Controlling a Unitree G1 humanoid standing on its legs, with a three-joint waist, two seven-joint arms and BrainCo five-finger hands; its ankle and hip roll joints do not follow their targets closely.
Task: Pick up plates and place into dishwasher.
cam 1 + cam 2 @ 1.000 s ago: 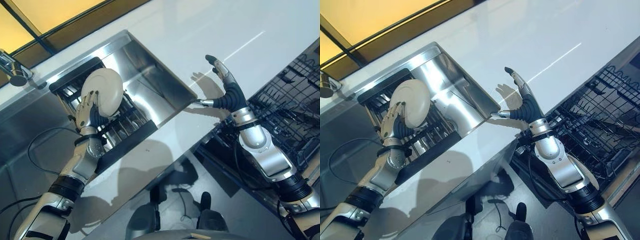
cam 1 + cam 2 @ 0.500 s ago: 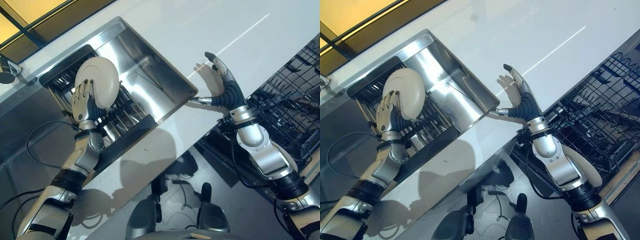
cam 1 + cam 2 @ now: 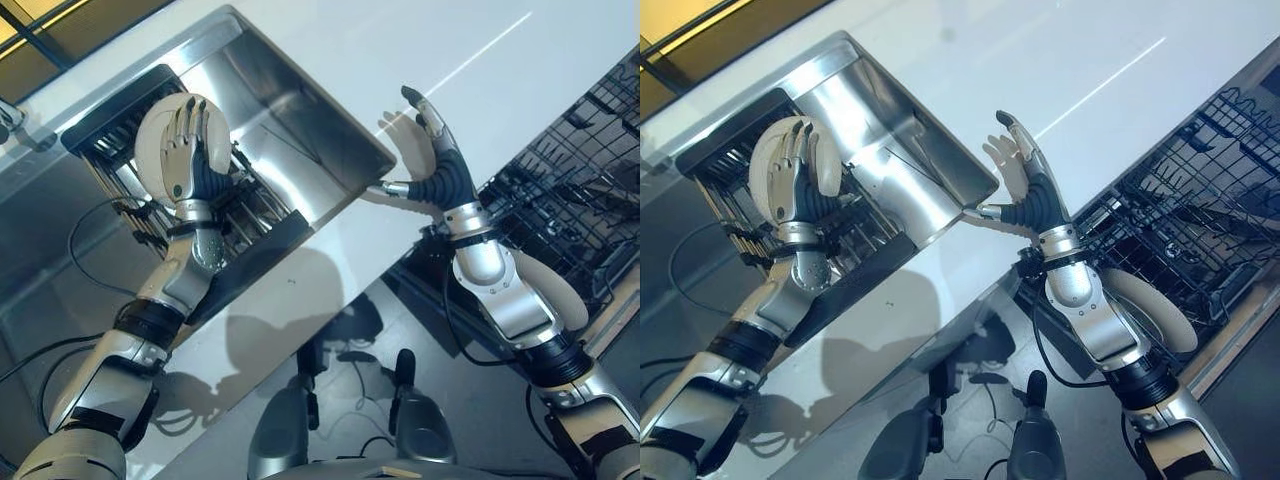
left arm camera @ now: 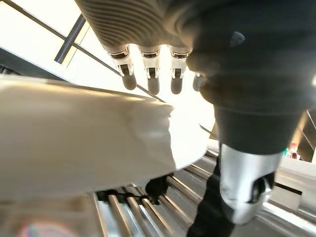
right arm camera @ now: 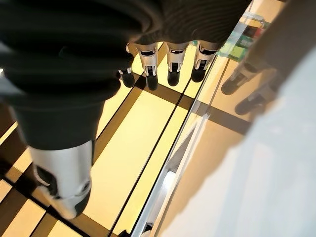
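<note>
L robot hand (image 3: 186, 150) open over a round cream plate (image 3: 152, 152), fingers clear of its face and thumb off to the side, above the black dish rack (image 3: 240, 262) in the steel sink (image 3: 300, 130). R robot hand (image 3: 432, 160) at 3 o'clock, fingers spread, over white tabletop (image 3: 420, 60), w/ nothing in it.

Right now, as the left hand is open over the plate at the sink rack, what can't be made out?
- Plate: the left hand covers its middle in the eye views; blurred in the left wrist view.
- Dish rack in the sink: contents hidden behind plate and arm.
- Dishwasher rack: cut off at the edge, partly behind the open right hand's arm.
</note>
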